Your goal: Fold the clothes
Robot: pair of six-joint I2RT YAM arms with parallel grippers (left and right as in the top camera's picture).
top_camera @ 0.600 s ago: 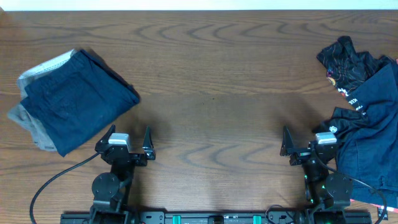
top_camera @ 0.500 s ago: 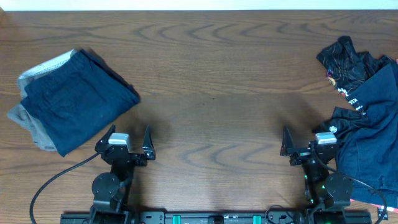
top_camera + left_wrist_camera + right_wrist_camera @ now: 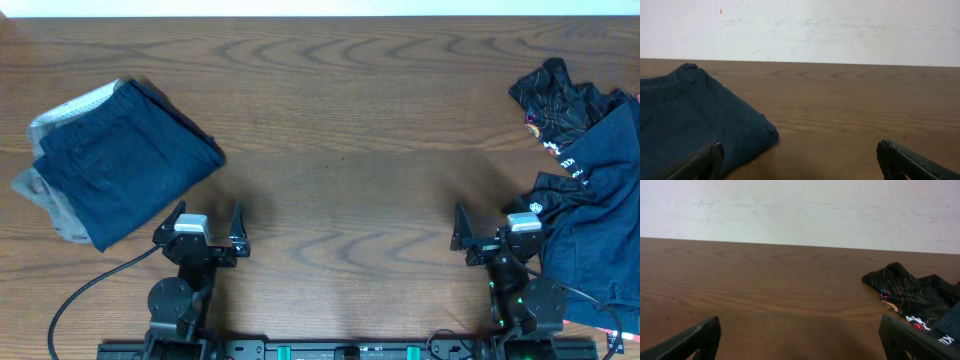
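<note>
- Left gripper (image 3: 206, 226): jaws spread wide and released. Nothing is between the fingers; bare wood shows in the gap in the left wrist view. It touches no fabric.
- Right gripper (image 3: 495, 233): jaws likewise wide apart and empty. The right wrist view shows only tabletop between the two fingers (image 3: 690, 340).
- Both arms are held raised at the near edge of the table (image 3: 340, 120), well apart from each other.
- Just beyond and left of the left gripper lies a folded navy garment (image 3: 125, 165). It rests on a grey garment (image 3: 45, 195) as a compact stack, which reads as finished work.
- Beside the right gripper, at the right edge, lies an unfolded heap: a navy garment (image 3: 600, 220), crumpled, with a black printed garment (image 3: 560, 100) behind it. A sliver of red shows at the far right; it is too small to identify.
- Step in hand, as judged: a pause between items, with one stack done and the heap untouched.
- Next move calls for the right arm to reach into the heap, pinch one layer only, and drag it to the open centre. The left arm must then take a second edge so the cloth can be spread flat.
- Risk: overlapping garments may lift together.
</note>
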